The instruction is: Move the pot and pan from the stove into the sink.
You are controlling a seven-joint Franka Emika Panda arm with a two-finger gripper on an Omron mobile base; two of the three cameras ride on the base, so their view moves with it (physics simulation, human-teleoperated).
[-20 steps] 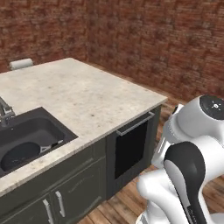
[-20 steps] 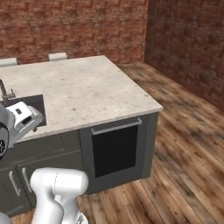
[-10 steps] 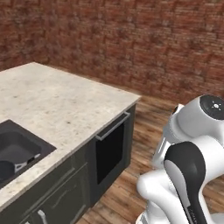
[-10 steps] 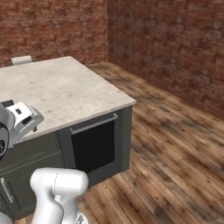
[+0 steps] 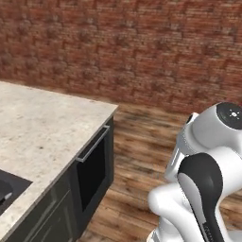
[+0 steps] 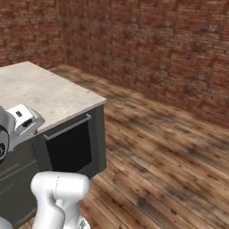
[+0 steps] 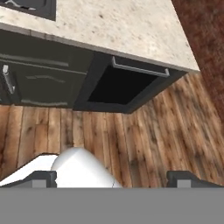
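Sink shows as a dark recessed corner at the lower left edge of the left base view, set into the speckled beige counter; another corner of it sits at the top left of the hand view. Nearest in the hand view, the gripper hangs over the wooden floor with its two dark tips spread wide apart and nothing held between them. Beyond it stands the dark cabinet front, with a black appliance door under a silver bar handle. Farthest back runs the red brick wall.
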